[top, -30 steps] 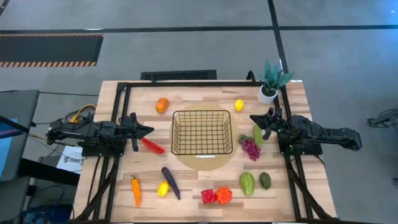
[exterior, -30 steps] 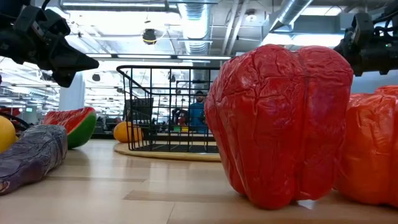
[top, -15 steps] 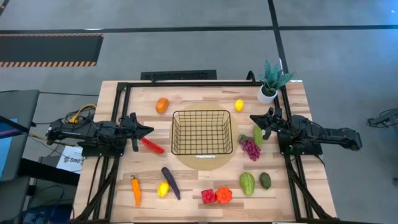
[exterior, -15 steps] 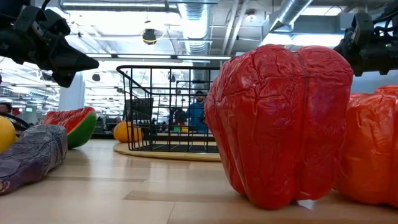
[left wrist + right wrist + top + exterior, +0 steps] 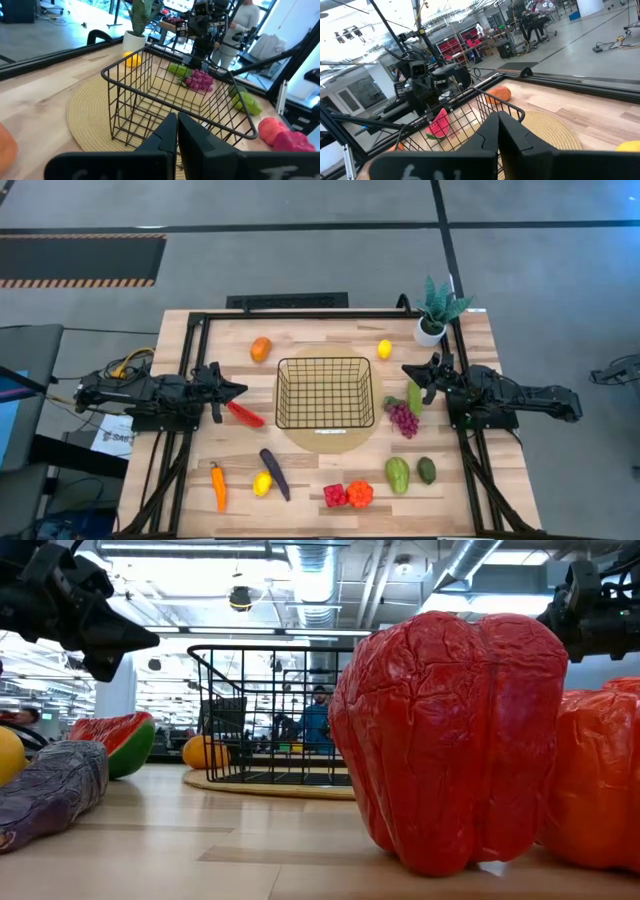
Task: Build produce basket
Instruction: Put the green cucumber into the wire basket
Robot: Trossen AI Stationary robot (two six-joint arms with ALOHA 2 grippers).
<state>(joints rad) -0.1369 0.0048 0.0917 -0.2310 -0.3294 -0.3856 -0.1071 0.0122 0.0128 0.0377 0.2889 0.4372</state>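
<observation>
Currently: one basket (image 5: pixel 325 392), two lemons (image 5: pixel 384 349) (image 5: pixel 262 484), two avocados (image 5: pixel 398 475) (image 5: pixel 427 470); left gripper (image 5: pixel 240 390), right gripper (image 5: pixel 407 370) closed, empty.

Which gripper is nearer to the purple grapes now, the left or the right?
Right. The right gripper hovers just beside the grapes; the left gripper is beyond the basket.

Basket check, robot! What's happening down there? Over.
Left gripper shut, holding nothing, left of basket. Right gripper shut, holding nothing, on its right. Basket has no fruit in it, all of it on the table. Nothing in the way.
</observation>
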